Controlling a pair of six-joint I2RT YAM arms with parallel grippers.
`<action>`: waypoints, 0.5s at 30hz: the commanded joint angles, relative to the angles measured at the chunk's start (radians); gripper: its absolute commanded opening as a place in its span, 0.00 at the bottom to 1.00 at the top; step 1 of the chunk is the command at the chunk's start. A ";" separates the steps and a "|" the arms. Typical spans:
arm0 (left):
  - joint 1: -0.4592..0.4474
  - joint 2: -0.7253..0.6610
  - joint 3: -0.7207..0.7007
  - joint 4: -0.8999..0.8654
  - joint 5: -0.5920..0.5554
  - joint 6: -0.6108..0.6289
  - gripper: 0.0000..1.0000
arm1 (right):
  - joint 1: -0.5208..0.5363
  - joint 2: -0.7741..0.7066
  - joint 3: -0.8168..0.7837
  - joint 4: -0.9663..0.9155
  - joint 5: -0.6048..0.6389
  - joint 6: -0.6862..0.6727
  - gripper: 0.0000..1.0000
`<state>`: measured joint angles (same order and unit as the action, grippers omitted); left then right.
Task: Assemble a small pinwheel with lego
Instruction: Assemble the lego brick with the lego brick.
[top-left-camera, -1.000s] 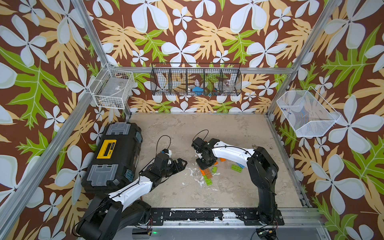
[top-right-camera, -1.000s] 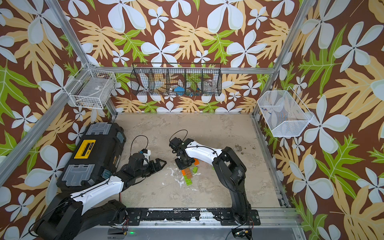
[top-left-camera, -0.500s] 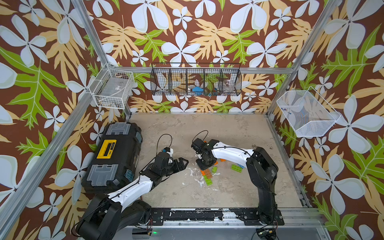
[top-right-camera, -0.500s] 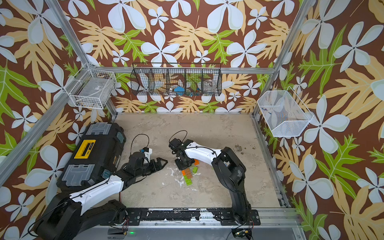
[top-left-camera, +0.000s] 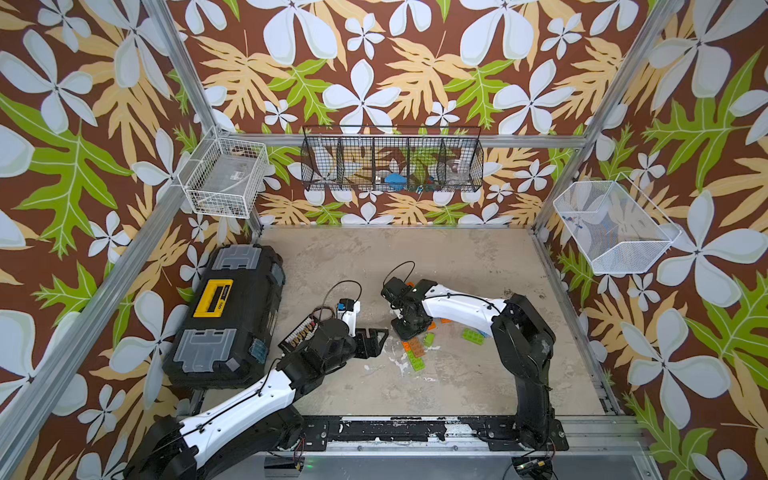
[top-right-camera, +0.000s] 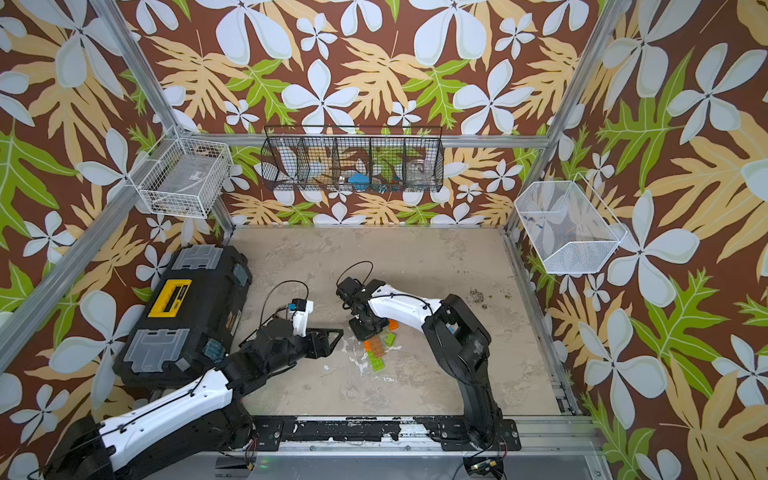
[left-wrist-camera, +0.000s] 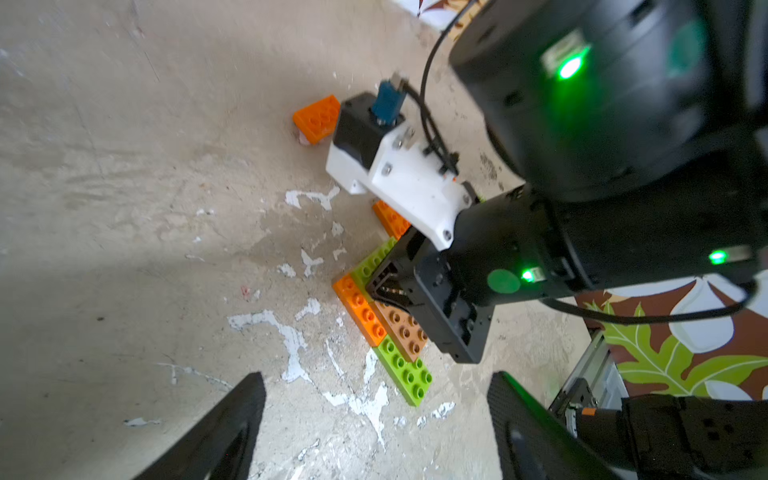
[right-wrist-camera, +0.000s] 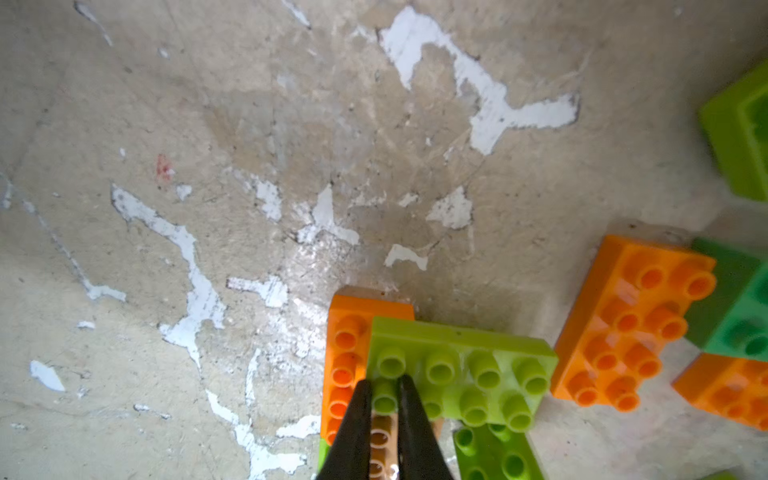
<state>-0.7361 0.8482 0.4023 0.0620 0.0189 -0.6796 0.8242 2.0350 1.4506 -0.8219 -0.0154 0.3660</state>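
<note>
worn beige tabletop (top-left-camera: 457, 266), chipped to white in patches, sits inside walls printed with leaves and flowers, and a black toolbox (top-left-camera: 228, 324) lies along its left side. lower centre in both top views the lego (top-left-camera: 415, 351) is gathered: an orange brick (left-wrist-camera: 361, 311), a brown brick (left-wrist-camera: 401, 328) and lime pieces joined flat on the surface, with a loose green brick (top-left-camera: 473, 336) and some orange ones just to the right. the right gripper (top-left-camera: 409, 330) points straight down onto the upper end of that cluster. in the right wrist view its fingers (right-wrist-camera: 353, 419) are drawn almost together, nipping one stud of the lime green brick (right-wrist-camera: 461, 374), which sits on top of the orange and brown ones. the left gripper (top-left-camera: 376, 340) is just left of the cluster and apart from it. the left wrist view shows its fingers (left-wrist-camera: 232, 428) spread wide with nothing held between them, with bare tabletop, the lego cluster and the right gripper reaching down onto it beyond.
</note>
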 joint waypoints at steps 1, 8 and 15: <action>-0.002 -0.060 -0.006 -0.045 -0.111 0.011 0.88 | -0.003 0.085 -0.039 -0.028 0.019 -0.010 0.15; -0.001 -0.058 0.007 -0.079 -0.150 0.005 0.91 | -0.003 0.060 0.003 -0.041 0.021 -0.009 0.15; -0.001 -0.037 0.009 -0.067 -0.132 -0.007 0.91 | -0.003 0.038 0.081 -0.057 -0.011 -0.010 0.14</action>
<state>-0.7364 0.8101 0.4042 -0.0032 -0.1116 -0.6804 0.8234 2.0506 1.5295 -0.8890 -0.0208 0.3595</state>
